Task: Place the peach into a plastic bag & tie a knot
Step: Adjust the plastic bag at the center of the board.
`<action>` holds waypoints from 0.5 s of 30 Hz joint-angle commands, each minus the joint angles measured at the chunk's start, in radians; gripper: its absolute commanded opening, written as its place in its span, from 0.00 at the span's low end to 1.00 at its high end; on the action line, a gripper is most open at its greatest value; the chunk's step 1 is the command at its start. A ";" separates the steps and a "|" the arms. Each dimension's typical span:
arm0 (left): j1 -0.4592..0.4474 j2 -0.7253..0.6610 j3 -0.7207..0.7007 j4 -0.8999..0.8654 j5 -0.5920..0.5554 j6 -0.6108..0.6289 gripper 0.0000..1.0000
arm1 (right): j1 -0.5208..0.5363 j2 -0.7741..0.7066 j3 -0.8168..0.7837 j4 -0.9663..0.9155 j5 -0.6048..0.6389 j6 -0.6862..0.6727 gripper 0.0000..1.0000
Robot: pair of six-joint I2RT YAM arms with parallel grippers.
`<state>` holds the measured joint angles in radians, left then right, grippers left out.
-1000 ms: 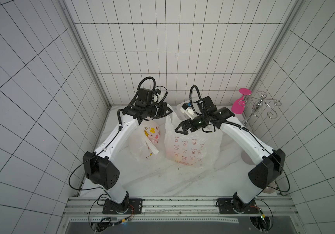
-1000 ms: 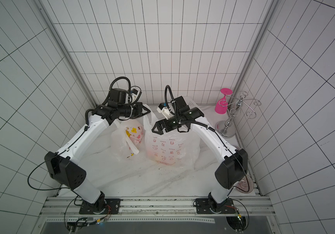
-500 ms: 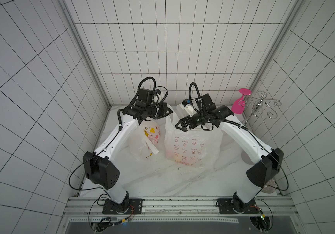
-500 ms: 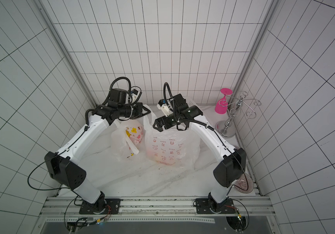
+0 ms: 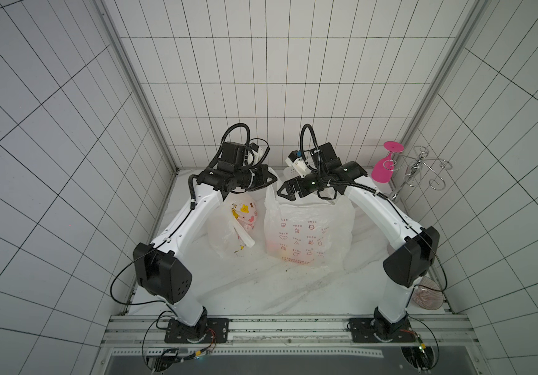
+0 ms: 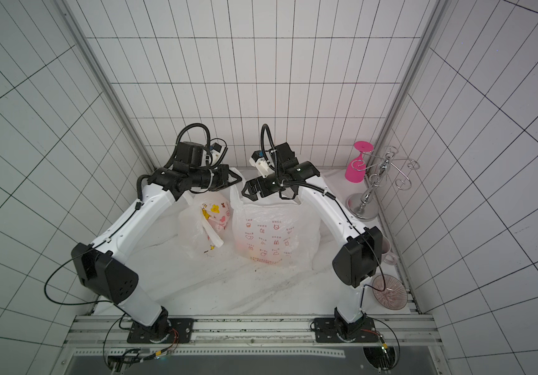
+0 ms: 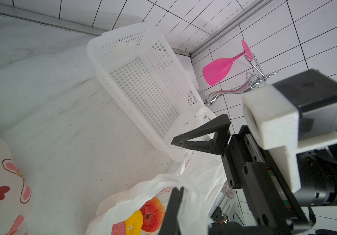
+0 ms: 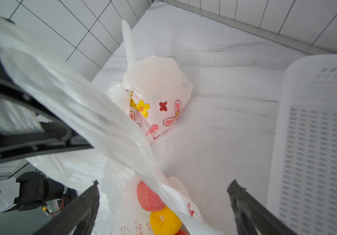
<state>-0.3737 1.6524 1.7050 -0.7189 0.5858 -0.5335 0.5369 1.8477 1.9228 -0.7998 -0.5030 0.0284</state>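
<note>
Pinching hard, the left tool (image 7: 176, 191) has its fingers pressed together on the thin film at the rim of the plastic bag (image 5: 306, 233), holding that edge up above the worktop (image 5: 261, 285). Facing it, almost tip to tip, the right tool (image 8: 163, 183) hangs spread wide over the bag's mouth, and the taut film runs across in front of it. Straight below both tools, down in the bag, sit a red fruit (image 7: 153, 211), a yellow one and a pink one; which is the peach, I cannot tell. Under the left tool's wrist slumps a flower-printed bag (image 5: 238, 220). A white basket (image 7: 143, 81) stands on the worktop behind the bag they hang over.
</note>
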 commanded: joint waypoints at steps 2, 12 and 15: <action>0.018 -0.015 0.007 0.002 0.006 0.009 0.00 | 0.021 -0.014 0.010 -0.058 -0.159 -0.021 0.99; 0.033 -0.016 0.010 0.003 0.002 0.013 0.00 | 0.031 -0.142 -0.221 -0.001 -0.283 0.025 0.99; 0.030 -0.024 0.012 0.004 0.005 0.004 0.00 | 0.048 -0.130 -0.234 -0.008 -0.147 -0.003 0.99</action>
<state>-0.3431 1.6524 1.7050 -0.7189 0.5854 -0.5312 0.5663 1.7214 1.7458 -0.8013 -0.7139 0.0570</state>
